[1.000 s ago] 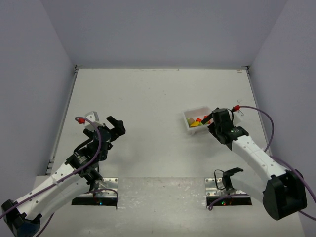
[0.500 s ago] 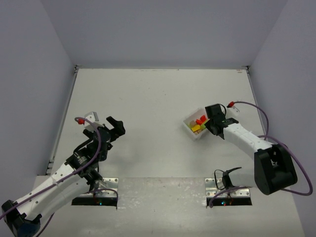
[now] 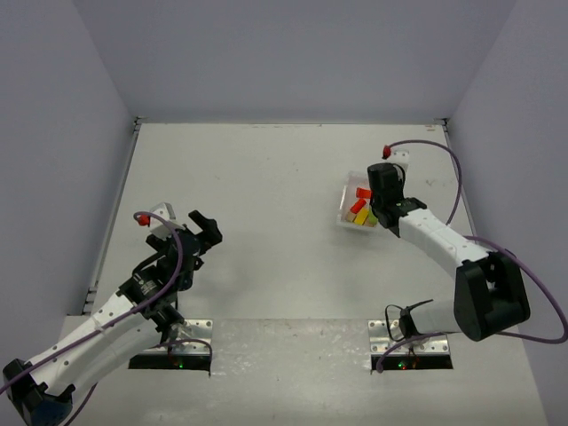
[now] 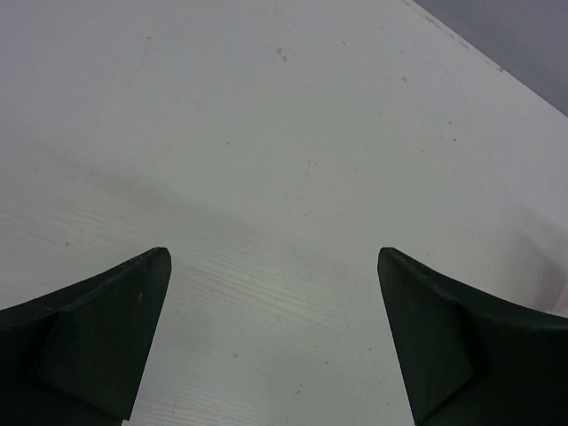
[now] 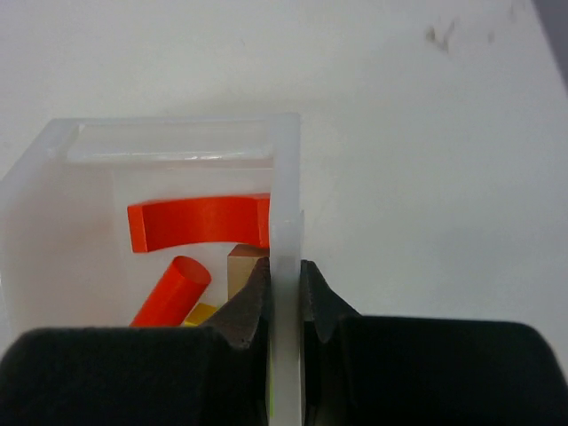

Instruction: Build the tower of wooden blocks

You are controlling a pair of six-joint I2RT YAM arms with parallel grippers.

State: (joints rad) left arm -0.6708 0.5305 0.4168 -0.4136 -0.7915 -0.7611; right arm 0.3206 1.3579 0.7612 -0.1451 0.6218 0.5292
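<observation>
The wood blocks lie loose in a white tray at the right of the table. A red block and a yellow block show from above. My right gripper is shut on the tray's right wall, one finger inside and one outside. Inside the tray, the right wrist view shows a red arch block, a red cylinder, a brown block and a yellow piece. My left gripper hangs open over bare table. The tower is out of view.
Grey walls close the table on the left, back and right. Each arm's base plate sits at the near edge. A purple cable loops from the right wrist near the right wall.
My right gripper has shut on the tray's wall and swung it, with the blocks inside, toward the back of the table. The left arm has not moved.
</observation>
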